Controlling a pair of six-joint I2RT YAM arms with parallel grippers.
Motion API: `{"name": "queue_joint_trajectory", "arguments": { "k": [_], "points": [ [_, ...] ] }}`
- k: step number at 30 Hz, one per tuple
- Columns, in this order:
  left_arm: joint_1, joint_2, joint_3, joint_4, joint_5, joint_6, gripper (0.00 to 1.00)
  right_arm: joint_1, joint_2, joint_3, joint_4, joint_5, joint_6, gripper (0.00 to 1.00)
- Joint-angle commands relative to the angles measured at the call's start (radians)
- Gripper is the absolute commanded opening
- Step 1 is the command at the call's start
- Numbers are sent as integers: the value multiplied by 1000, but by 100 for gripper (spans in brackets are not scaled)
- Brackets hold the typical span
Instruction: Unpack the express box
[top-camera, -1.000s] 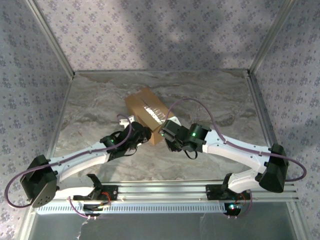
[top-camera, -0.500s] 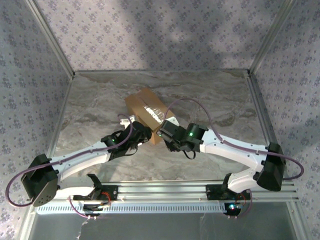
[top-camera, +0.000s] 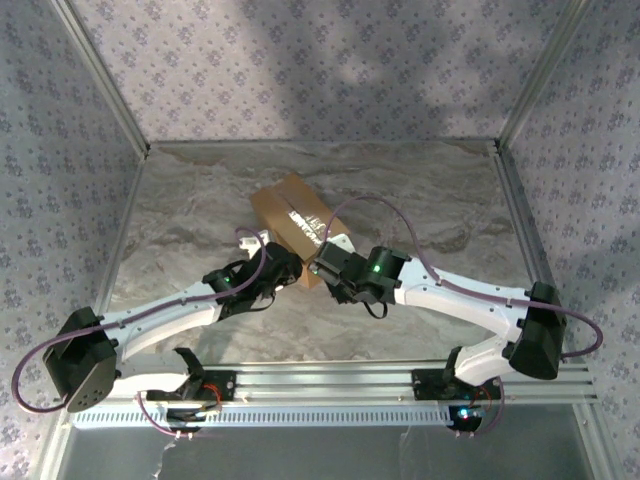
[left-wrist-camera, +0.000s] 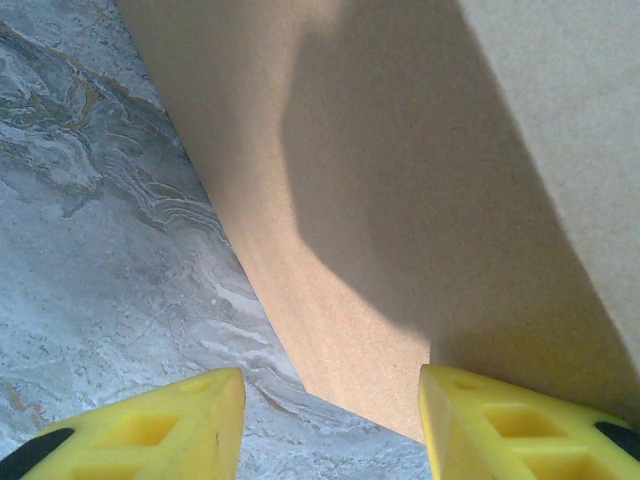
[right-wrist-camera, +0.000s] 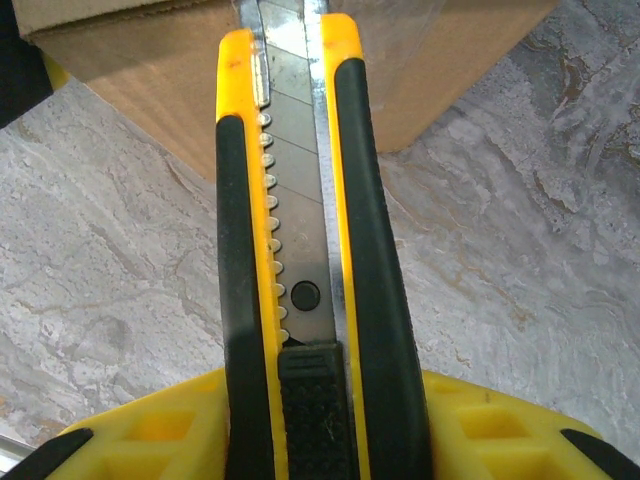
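Centrally on the grey marbled worktop, enclosed by lilac flower-print walls, sits the express box, still taped. The left gripper is spread apart at its side wall. The right gripper clamps a yellow utility knife, its blade reaching the box's taped end.

express box: matt brown cardboard, with a glossy clear tape strip along its top seam. utility knife: smooth yellow and black plastic handle, ribbed black slider, dull grey metal blade. table top: smooth grey marble-patterned surface.
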Motion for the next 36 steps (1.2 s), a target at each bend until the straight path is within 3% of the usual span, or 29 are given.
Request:
{"name": "queue_joint_trajectory", "arguments": {
  "k": [1,24,36],
  "points": [
    [-40,-9,72,122,62,19,51,53,20,35,91,-135,-82,0],
    [-46,-3,86,128,47,16,50,72,33,42,95,-143,-82,0],
    [-46,-50,88,23,13,26,51,78,26,44,13,-60,-84,0]
  ]
}}
